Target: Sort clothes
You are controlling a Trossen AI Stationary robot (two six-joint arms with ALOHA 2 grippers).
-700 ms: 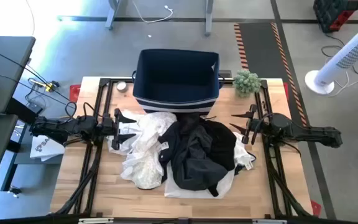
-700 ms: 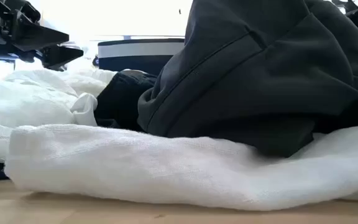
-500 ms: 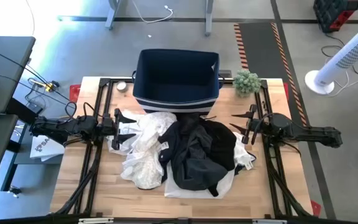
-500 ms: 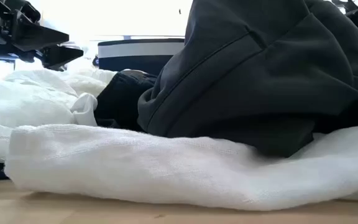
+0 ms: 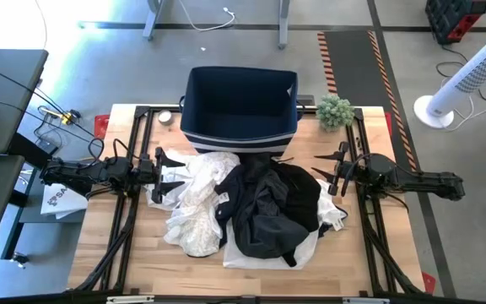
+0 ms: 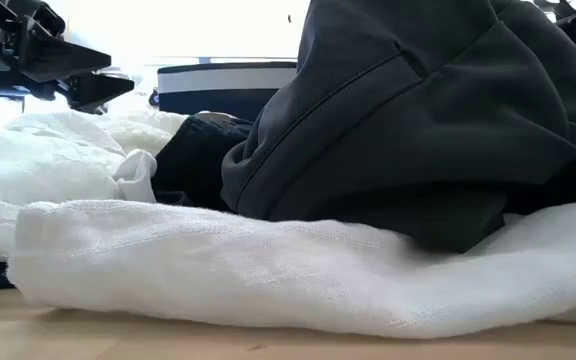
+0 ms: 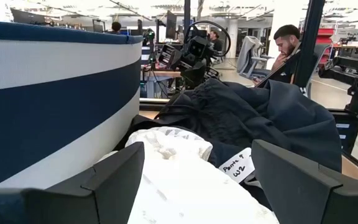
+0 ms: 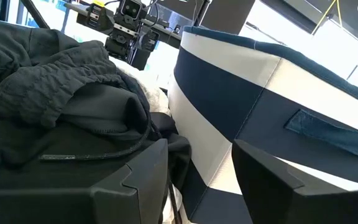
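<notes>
The clothes [image 5: 247,211] are a light, floppy heap between the spread, empty left gripper [image 5: 165,173] and right gripper [image 5: 326,173], so I'd pinch a raised fold nearest either one.

We see the left gripper [image 7: 194,180] open over white fabric [image 7: 179,180] — dark garment [image 7: 253,118] behind, striped bin [image 7: 48,93] beside.

Wooden table [image 5: 125,253] under heaped clothes [image 5: 251,207], striped bin [image 5: 239,110], small plant [image 5: 334,110].
</notes>
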